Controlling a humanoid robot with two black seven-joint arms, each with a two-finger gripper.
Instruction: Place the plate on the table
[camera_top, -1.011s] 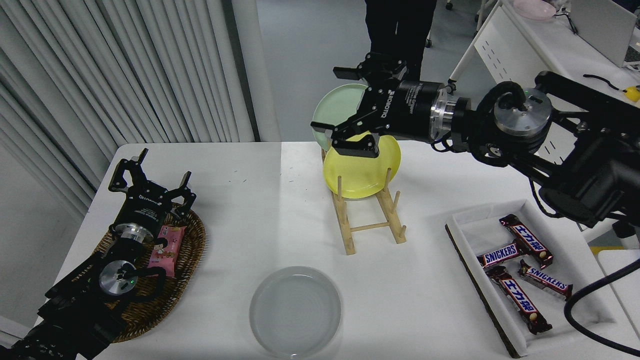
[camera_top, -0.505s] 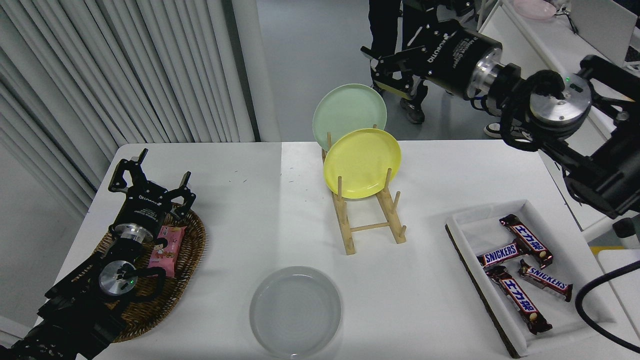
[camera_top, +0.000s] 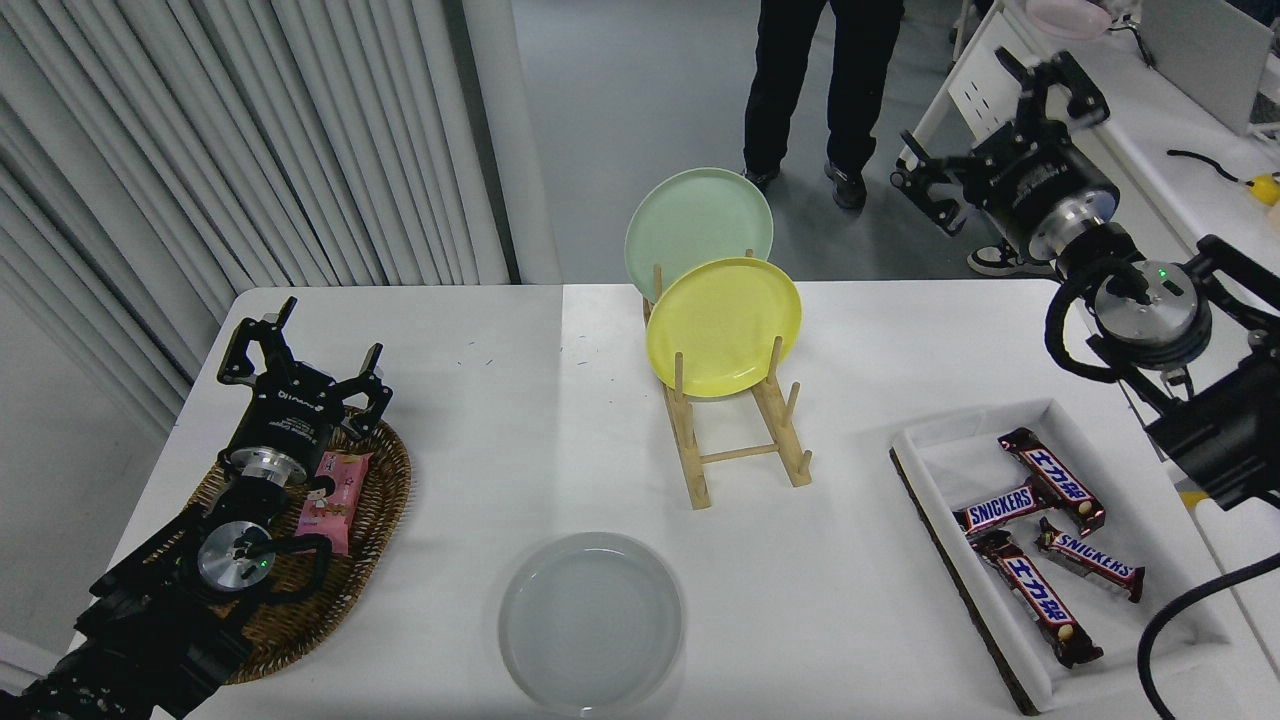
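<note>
A: Is the grey plate (camera_top: 590, 622) down?
B: Yes, flat on the table (camera_top: 480, 350), bottom centre; the task looks done.
A: The pincers?
B: Right pincer (camera_top: 1000, 125), upper right, is spread and empty; left pincer (camera_top: 300, 350), lower left, is parked, splayed.
A: Any writing?
B: "SNICKERS" on the bars (camera_top: 1045, 545), lower right.

A robotics lab or office: vertical blinds (camera_top: 200, 140), grey floor, a perforated-panel desk (camera_top: 985, 95) (cables on it).
</note>
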